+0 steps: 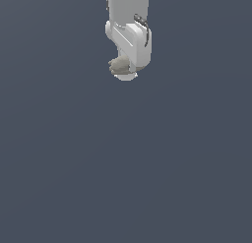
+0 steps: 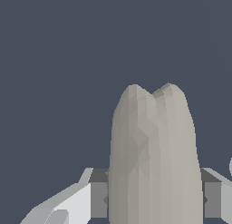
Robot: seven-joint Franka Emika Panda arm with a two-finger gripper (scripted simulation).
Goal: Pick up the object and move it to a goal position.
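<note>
The object (image 1: 118,65) is a small lumpy beige-grey stone, seen in the exterior view near the top centre, tucked against the lower end of the white arm. My gripper (image 1: 123,70) is shut on it, though the fingers are mostly hidden behind the hand there. In the wrist view the object (image 2: 154,159) fills the space between the two grey finger pads (image 2: 99,199), which press on its sides, and its two-humped end sticks out past them. The gripper (image 2: 154,200) holds it above a plain dark floor.
A flat dark blue-grey surface (image 1: 126,163) fills both views. Nothing else shows on it, and no goal marker is visible.
</note>
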